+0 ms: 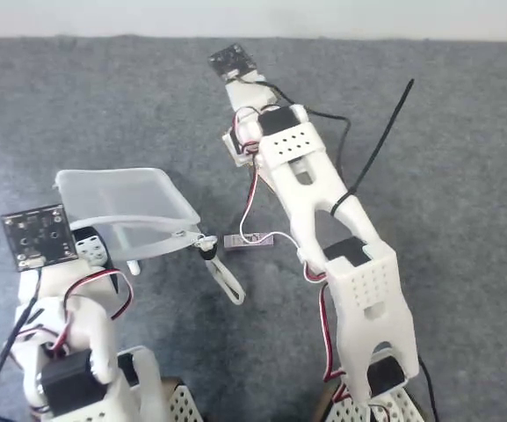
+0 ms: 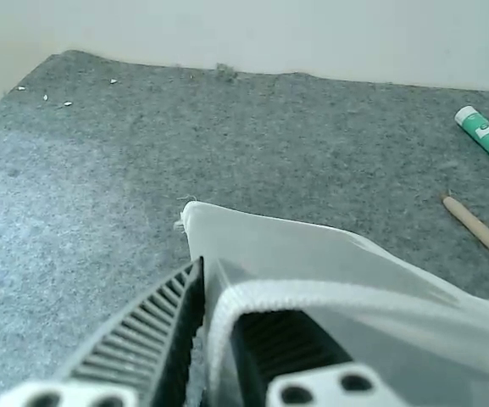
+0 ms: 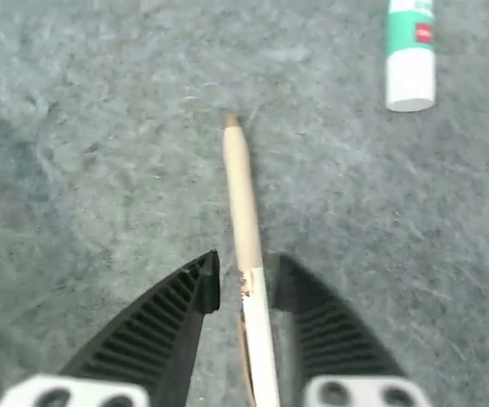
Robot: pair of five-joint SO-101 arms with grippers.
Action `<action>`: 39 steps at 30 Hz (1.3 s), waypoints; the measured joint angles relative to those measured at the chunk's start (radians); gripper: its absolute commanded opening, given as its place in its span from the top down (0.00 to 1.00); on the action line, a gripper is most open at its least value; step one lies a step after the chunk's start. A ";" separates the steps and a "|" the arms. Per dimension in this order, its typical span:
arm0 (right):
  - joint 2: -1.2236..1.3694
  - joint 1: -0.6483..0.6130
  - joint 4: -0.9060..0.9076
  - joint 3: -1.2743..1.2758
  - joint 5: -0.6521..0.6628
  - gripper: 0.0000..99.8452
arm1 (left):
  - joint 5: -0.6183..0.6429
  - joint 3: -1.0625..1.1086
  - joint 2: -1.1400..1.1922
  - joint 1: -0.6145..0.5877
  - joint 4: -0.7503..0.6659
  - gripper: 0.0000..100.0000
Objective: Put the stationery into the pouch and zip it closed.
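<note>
A wooden pencil (image 3: 242, 195) lies on the grey mat, and my right gripper (image 3: 246, 275) stands open astride its near end, one finger on each side. A white glue stick (image 3: 411, 55) with a green label lies just beyond. In the high view the right arm (image 1: 301, 167) stretches to the far middle of the table. My left gripper (image 2: 214, 292) is shut on the zip edge of the translucent white pouch (image 2: 329, 254), which sits at the left (image 1: 130, 207) with its mouth held up. The left wrist view also shows the glue stick (image 2: 486, 136) and pencil (image 2: 481, 231) farther off.
A thin white item with a dark end (image 1: 225, 274) lies on the mat beside the pouch. A small labelled block lies on the mat by the right arm. A black tie (image 1: 380, 145) sticks out from that arm. Grey mat (image 1: 77, 105) covers the table.
</note>
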 measured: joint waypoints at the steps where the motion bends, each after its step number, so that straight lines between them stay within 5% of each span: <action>1: 0.000 -0.005 0.000 0.000 0.003 0.76 | 0.000 0.000 0.000 0.000 0.000 0.99; 27: 0.172 -0.061 -0.158 0.000 0.063 0.76 | 0.000 0.000 0.000 0.000 0.000 0.99; 33: 0.204 -0.049 -0.158 0.000 0.138 0.99 | 0.000 0.000 0.000 0.000 0.000 0.99; 39: 0.203 -0.040 -0.133 -0.002 0.172 0.98 | 0.000 0.000 0.000 0.000 0.000 0.99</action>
